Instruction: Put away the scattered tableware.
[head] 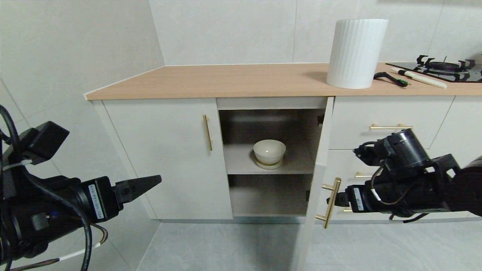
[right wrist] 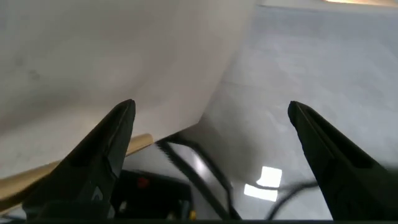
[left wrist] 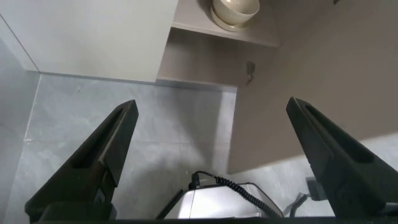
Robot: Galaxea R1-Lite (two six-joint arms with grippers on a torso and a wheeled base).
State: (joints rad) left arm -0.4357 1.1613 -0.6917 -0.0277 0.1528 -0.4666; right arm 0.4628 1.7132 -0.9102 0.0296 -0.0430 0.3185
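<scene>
A cream bowl (head: 269,150) rests on a small plate (head: 268,164) on the middle shelf (head: 297,162) of the open cabinet; the bowl (left wrist: 235,9) also appears in the left wrist view. My left gripper (head: 150,182) hangs low to the left of the cabinet, open (left wrist: 211,104) and holding nothing. The cabinet door (head: 320,162) stands swung out. My right gripper (head: 337,198) sits just right of the door's gold handle (head: 330,203), open (right wrist: 211,107) with nothing between its fingers, the door panel (right wrist: 124,56) close in front of it.
On the wooden counter (head: 226,81) stand a tall white ribbed container (head: 357,52), a black-handled tool (head: 391,78) and a pale utensil (head: 421,79) beside a gas hob (head: 444,67). A closed door (head: 165,158) is left of the opening, drawers (head: 389,127) to the right. Grey floor (head: 226,248) lies below.
</scene>
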